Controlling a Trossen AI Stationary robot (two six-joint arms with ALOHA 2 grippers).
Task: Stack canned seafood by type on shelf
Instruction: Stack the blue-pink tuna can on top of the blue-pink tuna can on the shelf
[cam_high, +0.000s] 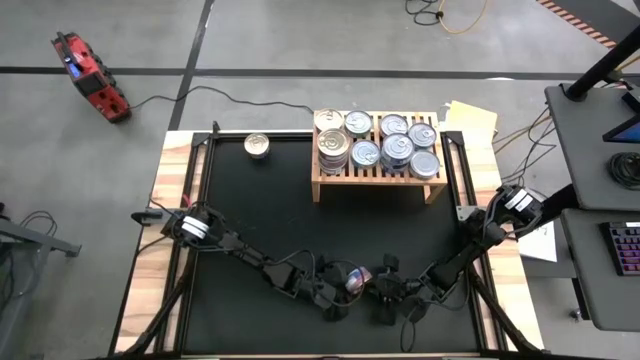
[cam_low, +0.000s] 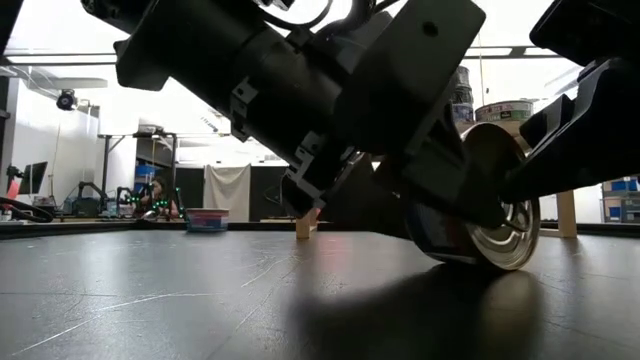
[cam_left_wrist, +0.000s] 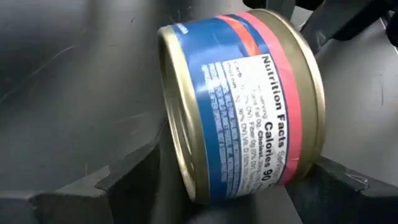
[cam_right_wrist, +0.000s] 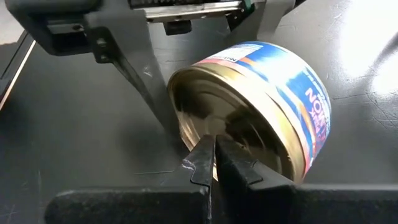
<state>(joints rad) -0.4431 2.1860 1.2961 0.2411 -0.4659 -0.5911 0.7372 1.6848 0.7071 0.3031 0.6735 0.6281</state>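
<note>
A blue-labelled can (cam_high: 355, 278) with a pink band stands tipped on its rim on the black mat, near the table's front edge. My left gripper (cam_left_wrist: 242, 186) is shut on it, one finger on each flat end. My right gripper (cam_right_wrist: 214, 158) is shut, and its tips meet the can's gold end from the other side. The wooden shelf (cam_high: 380, 184) stands at the far right of the mat and carries several silver-lidded cans (cam_high: 385, 145), some stacked. One more can (cam_high: 257, 146) rests flat on the mat, left of the shelf. My left gripper pinches the can between its two fingers, one on each flat end (cam_left_wrist: 179, 177), with the label wall facing the wrist. The fingers come from the table's left, slanting down. The can is tilted, its lower rim (cam_low: 497, 266) on the mat. My right gripper has its shut fingertips (cam_right_wrist: 202, 163) against the can's gold flat end (cam_right_wrist: 230, 134), low on that face near the rim. It comes from the table's right, slanting down.
The shelf's legs (cam_low: 303, 228) show far across the mat in the low view. A red tool (cam_high: 90, 75) lies on the floor beyond the table's far left corner. Bare mat (cam_high: 260, 220) spreads between the arms and the shelf.
</note>
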